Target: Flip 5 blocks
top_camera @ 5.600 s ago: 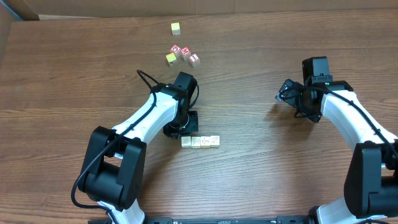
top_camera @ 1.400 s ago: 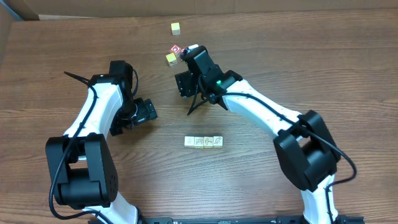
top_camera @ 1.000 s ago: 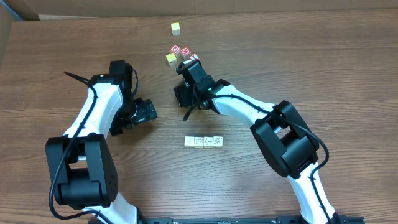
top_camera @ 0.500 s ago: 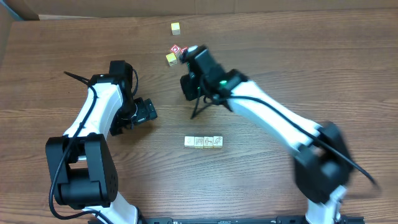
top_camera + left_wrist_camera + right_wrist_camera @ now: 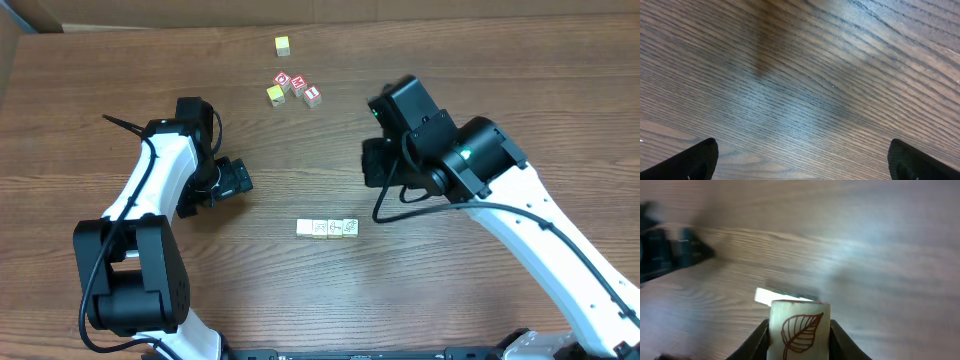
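Shows, from the right wrist alone, the right gripper (image 5: 800, 341) closed partway onto one cream block (image 5: 800, 329), pinched between both fingers (image 5: 760, 339). Turns the leaf drawing to the camera, stem low on the left finger's side, tip up toward the right finger's side, cube sides square to the fingers, so no long axis to speak of. Leaves a pale strip (image 5: 771, 296) just beyond the fingers too blurred to name. Hides that grip from overhead: only a dark gripper under its own wrist there, held block not to be made out. Gives, from overhead only, the row of four blocks (image 5: 327, 228) flat on the table (image 5: 480, 60), touching side by side, long axis running left to right across the picture, drawn faces up, near the right fingers and between the two grippers. Puts the red cubes (image 5: 299, 85) and yellow cubes (image 5: 275, 94) well beyond both sets of fingers. Shows, from the left wrist, the left gripper (image 5: 805, 165) spread wide, fingertips at the two bottom corners, bare wood between them, gripping nothing, and from overhead well apart from the row
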### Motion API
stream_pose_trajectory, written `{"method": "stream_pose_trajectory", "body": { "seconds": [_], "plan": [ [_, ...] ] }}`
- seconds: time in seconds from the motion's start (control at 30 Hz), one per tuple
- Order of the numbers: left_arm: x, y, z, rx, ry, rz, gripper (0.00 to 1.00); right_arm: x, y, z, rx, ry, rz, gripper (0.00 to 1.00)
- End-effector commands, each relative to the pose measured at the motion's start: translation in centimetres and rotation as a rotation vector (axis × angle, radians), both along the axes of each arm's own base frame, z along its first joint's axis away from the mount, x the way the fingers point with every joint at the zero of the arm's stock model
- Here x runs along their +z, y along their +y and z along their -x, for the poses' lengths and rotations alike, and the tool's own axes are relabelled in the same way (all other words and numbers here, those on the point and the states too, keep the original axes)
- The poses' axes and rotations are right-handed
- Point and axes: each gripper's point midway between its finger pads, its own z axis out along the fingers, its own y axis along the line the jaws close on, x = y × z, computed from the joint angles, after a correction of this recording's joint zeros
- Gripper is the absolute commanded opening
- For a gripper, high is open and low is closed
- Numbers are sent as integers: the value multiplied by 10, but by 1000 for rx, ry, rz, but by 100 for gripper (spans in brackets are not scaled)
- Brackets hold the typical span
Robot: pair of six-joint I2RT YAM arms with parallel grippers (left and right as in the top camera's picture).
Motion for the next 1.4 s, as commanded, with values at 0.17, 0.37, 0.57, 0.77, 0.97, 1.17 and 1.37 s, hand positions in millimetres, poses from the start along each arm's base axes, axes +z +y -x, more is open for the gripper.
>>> {"method": "stream_pose_trajectory", "body": {
  "seconds": [0.17, 0.37, 0.57, 0.77, 0.97, 1.17, 1.37],
  "plan": [
    [12, 1, -7, -11, -42, -12, 100, -87, -16, 16, -159, 152, 49, 21],
    [12, 1, -7, -10, -42, -12, 100, -145, -20, 21, -217, 162, 26, 21],
    [12, 1, -7, -11, -42, -12, 100, -180, -20, 22, -262, 135, -26, 20],
    [12, 1, -7, -11, -42, -12, 100, -190, -21, 22, -283, 125, -43, 19],
    [12, 1, -7, -11, -42, -12, 100, -195, -15, 23, -291, 118, -34, 20],
    [12, 1, -7, -10, -42, -12, 100, -209, -9, 26, -281, 139, -17, 25],
    [12, 1, -7, -11, -42, -12, 100, -210, -8, 25, -293, 142, -25, 53]
  ]
}}
